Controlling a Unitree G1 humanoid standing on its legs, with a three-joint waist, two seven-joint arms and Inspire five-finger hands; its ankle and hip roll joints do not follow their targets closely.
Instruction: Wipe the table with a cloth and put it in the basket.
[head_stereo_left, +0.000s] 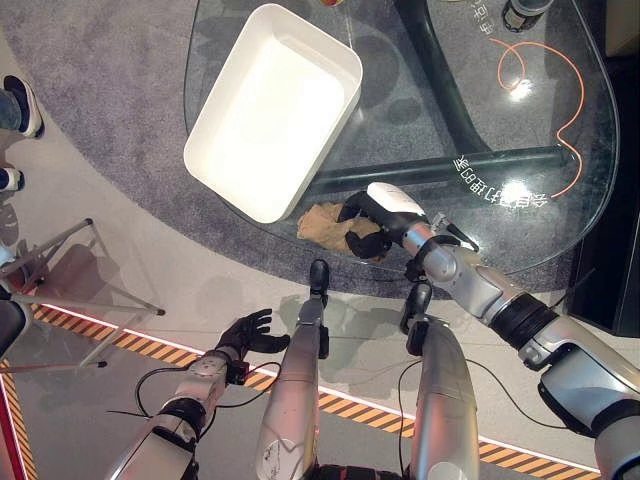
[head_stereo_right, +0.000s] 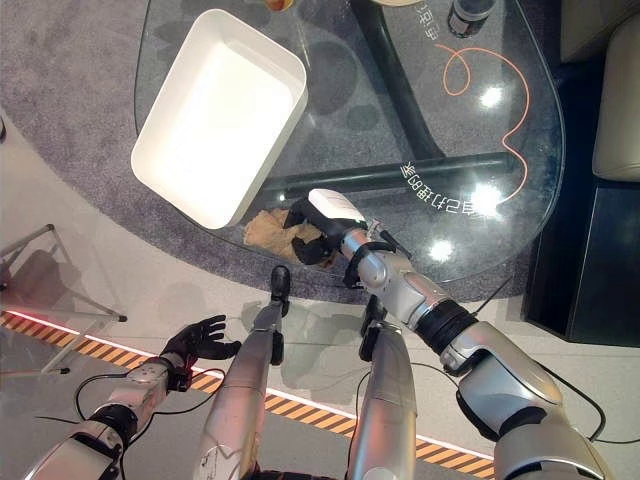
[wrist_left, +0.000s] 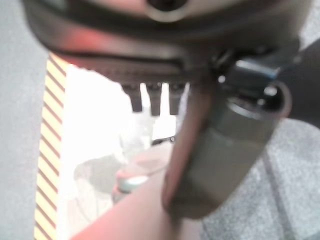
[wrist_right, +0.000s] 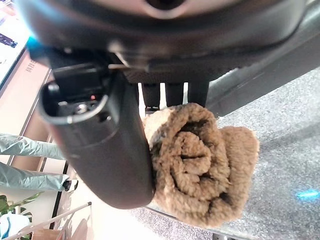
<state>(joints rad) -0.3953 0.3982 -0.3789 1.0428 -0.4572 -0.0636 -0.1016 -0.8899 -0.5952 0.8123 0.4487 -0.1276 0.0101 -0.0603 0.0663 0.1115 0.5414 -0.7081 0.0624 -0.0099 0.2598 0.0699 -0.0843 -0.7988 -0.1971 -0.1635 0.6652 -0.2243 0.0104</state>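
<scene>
Right hand (head_stereo_left: 372, 222) clamped on the bunched brown cloth (wrist_right: 200, 160) at the glass desk's (head_stereo_left: 480, 120) near edge, just beside the white basket (head_stereo_left: 272, 108). Left hand (head_stereo_left: 250, 332) low, fingers relaxed and spread.

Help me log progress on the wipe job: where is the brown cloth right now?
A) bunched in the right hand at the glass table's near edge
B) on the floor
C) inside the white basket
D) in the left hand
A: the right hand curls round the bunched brown cloth on the glass table, beside the white basket.

Basket (head_stereo_left: 215, 150) blocks table's (head_stereo_left: 560, 100) left; right half free (glass).
</scene>
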